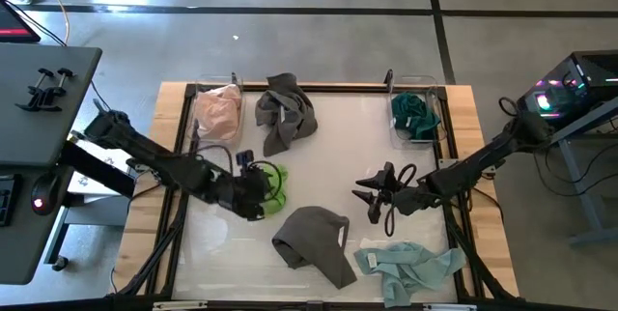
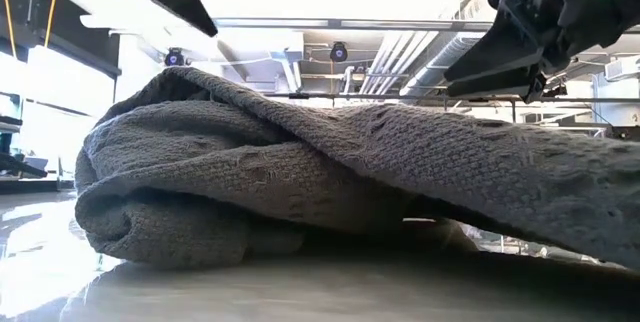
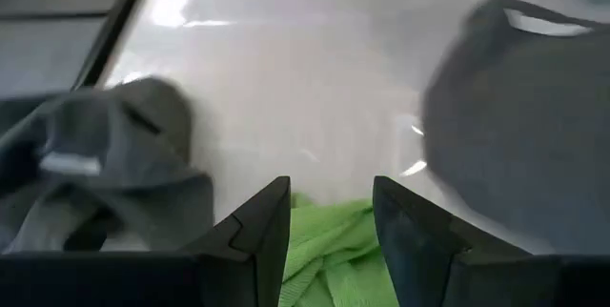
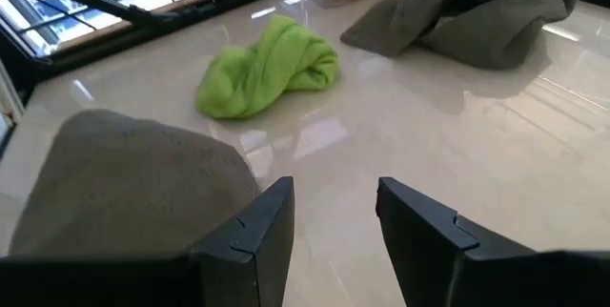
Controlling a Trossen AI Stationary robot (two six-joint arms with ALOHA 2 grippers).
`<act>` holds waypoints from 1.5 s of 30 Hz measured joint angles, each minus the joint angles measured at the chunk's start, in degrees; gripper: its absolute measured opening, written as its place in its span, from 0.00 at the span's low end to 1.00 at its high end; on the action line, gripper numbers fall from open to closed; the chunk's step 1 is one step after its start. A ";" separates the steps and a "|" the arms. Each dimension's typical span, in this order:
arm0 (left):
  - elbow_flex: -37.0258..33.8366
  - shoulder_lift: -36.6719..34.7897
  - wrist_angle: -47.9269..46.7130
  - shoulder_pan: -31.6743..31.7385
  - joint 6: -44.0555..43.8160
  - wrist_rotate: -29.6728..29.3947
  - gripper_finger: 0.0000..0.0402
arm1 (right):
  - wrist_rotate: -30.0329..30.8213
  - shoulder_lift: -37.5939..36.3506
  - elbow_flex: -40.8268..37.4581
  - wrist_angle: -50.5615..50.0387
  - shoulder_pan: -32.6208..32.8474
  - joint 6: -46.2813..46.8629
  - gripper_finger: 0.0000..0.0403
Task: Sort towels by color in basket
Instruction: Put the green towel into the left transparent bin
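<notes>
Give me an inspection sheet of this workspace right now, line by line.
Surface: pale glossy table, wood-framed.
Job's things: lime green towel left of centre; grey towels; pale mint towel; pink towel and teal towel in clear bins.
Clutter: nothing seen.
Grippers: left pincer open over the green towel; right pincer open, empty.
Cables: loops along both arms.
Surroundings: desk left, lit equipment right.
</notes>
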 joint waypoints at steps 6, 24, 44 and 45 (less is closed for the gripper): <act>0.00 4.99 -4.44 -0.60 -13.09 -1.19 0.40 | -0.02 2.01 0.00 1.24 0.00 0.00 0.37; 0.00 22.75 -1.75 9.95 -5.53 17.59 0.75 | -0.04 2.62 0.00 6.46 0.00 -5.09 0.37; -0.02 16.11 -1.10 10.88 -5.40 18.08 0.05 | -0.11 2.62 0.00 7.07 0.00 -5.21 0.37; 0.55 14.07 -2.75 10.14 -6.18 16.26 0.06 | -0.11 2.62 0.00 7.12 0.00 -5.16 0.37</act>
